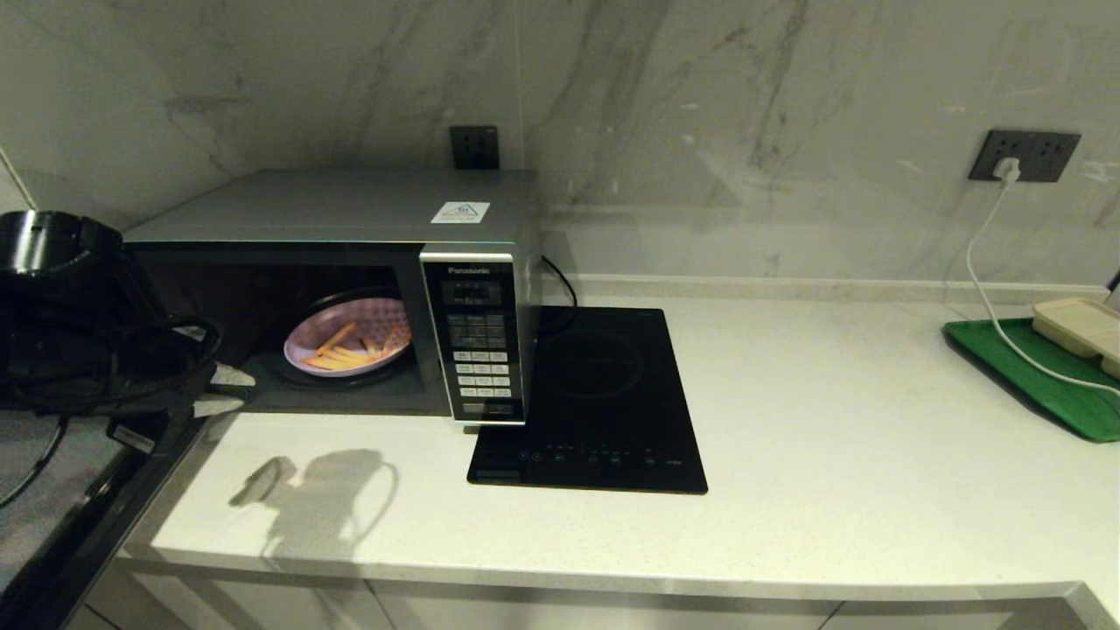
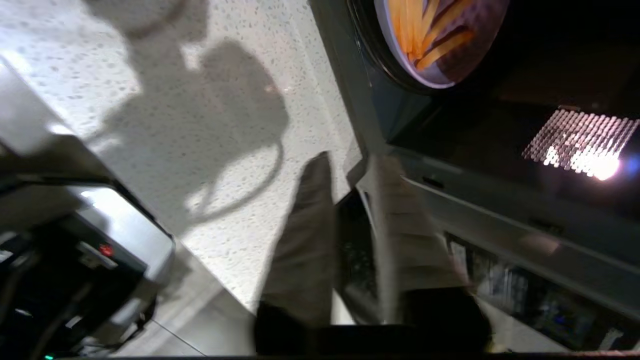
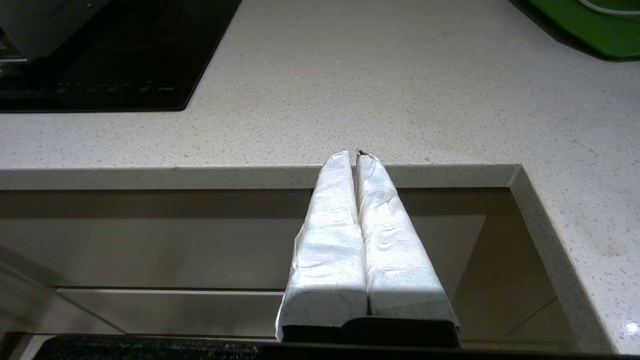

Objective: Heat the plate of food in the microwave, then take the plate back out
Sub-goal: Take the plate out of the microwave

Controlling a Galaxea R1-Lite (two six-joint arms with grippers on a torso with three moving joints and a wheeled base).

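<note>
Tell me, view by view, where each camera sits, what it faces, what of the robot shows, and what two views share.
Head view: from the robot's head, down at the counter; the open microwave holds the plate of food; left arm at the left edge.
Left wrist view: behind the left gripper, fingers astride the door's edge.
Right wrist view: behind the shut right gripper, facing the counter's edge.
Shared: the plate, head and left wrist views.

We see a black cooktop on the pale tabletop, and far right a green tray holding a beige container.
</note>
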